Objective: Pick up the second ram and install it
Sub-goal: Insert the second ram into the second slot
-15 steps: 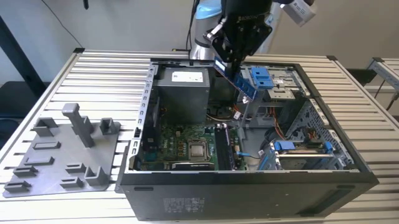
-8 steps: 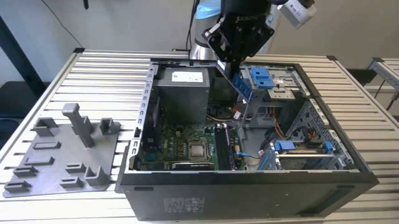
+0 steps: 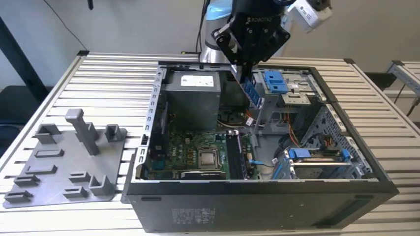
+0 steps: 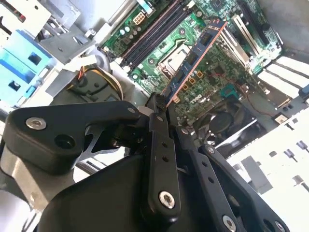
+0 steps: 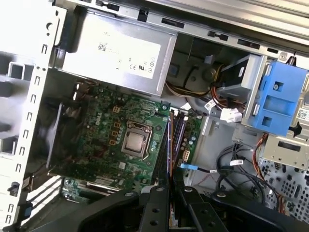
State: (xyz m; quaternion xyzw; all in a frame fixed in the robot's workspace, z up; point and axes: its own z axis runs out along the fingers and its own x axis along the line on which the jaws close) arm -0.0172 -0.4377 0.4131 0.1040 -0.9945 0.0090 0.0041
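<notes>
- Exterior view's left: a grey fixture [image 3: 62, 169] with upright posts and empty-looking cradles lies flat on the slatted desk [image 3: 111, 73], just beside the computer case [image 3: 262, 206]. The pincer is well apart from it.
- Centre: the case lies on its side with the panel off, exposing the motherboard [image 3: 190, 145] and its processor socket [image 3: 208, 158]. The long black memory sockets [image 3: 234, 155] run just beside the processor socket, on the exterior view's right of it. Whether one of them already carries a stick cannot be told.
- Above the sockets: the pincer [image 3: 243, 71] hangs over the open case, closed narrow on one end of the second ram [image 3: 253, 94]. The stick hangs down from the fingers, slightly tilted, clear of the board and touching nothing else.
- In the second wrist view, the second ram [image 4: 193, 57] projects from the pincer [image 4: 161, 104] toward the motherboard. In the first wrist view it appears edge-on [image 5: 169, 145], roughly in line with the sockets beyond the pincer [image 5: 170, 186].
- Step in hand (judgement): pickup is complete; the stick is in transit over the case and not yet seated.
- Requirement (judgement): seating calls for the contact edge parallel to a free socket, the stick square to the board, and straight pressure.
- Exterior view's right: a blue drive carrier [image 3: 276, 81] stands near the hanging stick; keep clearance there.
</notes>
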